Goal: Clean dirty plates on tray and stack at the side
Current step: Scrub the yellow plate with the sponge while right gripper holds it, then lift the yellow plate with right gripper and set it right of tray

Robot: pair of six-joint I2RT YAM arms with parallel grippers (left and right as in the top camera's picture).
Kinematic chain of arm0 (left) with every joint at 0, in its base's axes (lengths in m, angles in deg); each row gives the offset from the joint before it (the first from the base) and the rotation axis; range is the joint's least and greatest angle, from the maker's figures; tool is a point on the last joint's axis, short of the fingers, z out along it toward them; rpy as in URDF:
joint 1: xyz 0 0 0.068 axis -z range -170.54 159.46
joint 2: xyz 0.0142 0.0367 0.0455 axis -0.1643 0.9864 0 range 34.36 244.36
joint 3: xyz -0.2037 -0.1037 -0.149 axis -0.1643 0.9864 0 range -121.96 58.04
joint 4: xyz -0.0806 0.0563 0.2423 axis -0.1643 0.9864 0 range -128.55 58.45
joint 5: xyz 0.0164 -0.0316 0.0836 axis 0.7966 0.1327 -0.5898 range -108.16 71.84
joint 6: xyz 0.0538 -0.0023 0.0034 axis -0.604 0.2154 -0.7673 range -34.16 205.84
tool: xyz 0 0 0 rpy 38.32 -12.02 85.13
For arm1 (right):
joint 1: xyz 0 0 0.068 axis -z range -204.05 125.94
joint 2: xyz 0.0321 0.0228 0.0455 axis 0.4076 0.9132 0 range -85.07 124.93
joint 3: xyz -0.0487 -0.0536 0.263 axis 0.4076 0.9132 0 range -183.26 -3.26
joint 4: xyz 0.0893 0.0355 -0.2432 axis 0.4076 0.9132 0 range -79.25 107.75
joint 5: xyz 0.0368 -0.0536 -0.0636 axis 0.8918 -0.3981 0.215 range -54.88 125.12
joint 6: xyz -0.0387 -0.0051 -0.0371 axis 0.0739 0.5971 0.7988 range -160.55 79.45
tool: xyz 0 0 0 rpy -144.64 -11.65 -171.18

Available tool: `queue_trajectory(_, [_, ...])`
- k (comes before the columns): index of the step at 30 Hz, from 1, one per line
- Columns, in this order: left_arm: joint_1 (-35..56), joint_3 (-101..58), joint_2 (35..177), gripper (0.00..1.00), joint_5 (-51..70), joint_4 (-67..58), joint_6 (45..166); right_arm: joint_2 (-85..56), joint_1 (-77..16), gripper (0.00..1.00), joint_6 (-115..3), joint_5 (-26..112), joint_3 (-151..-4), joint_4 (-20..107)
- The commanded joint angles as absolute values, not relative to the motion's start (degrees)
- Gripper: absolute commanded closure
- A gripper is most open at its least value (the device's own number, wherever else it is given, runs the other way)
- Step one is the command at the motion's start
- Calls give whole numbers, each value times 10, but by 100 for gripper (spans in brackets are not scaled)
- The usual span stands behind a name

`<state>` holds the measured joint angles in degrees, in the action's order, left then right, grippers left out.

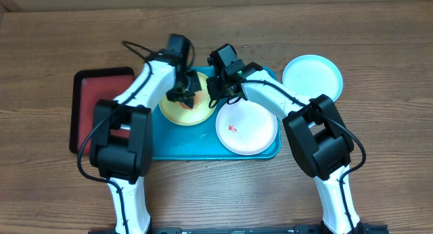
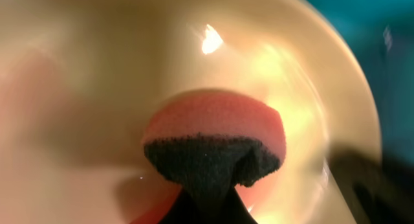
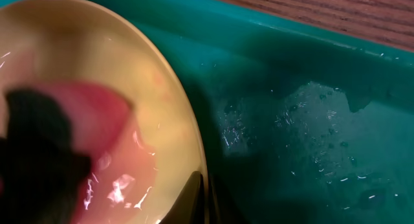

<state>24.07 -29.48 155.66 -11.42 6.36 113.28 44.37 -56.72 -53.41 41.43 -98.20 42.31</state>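
On the wooden table (image 1: 379,159), a large turquoise plastic tray (image 1: 183,145) carries a round pale yellow plastic plate (image 1: 172,111) and a round white plastic plate (image 1: 247,129) with a red smear. A round pale blue plastic plate (image 1: 312,76) sits just beside the tray. The left gripper (image 1: 184,92) is clamped on a pink, dark-faced sponge (image 2: 213,120) pressed into the yellow plate. The right gripper (image 1: 220,93), closed, seems to pinch its rim. Scrubbing looks under way; stacking it on the blue plate next would need a firm rim grip.

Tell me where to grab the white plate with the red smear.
The white plate lies flat, right and near edges crowding the tray wall, so probably pinch its left rim, coming from the tray's open middle.
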Motion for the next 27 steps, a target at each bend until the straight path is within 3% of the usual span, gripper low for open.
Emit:
queue_trajectory(1, [258,-293,1569,96,-80,87,1047,457,-564,96,-525,388,-975,433])
queue_trajectory(7, [253,-300,1568,96,-100,168,967,457,-564,96,-525,388,-975,434])
queue_trajectory(18, [193,-420,1568,96,-352,351,1059,457,-564,96,-525,388,-975,434])
queue_trajectory(27, [151,-555,1552,96,-309,407,1093,457,-564,96,-525,388,-975,435])
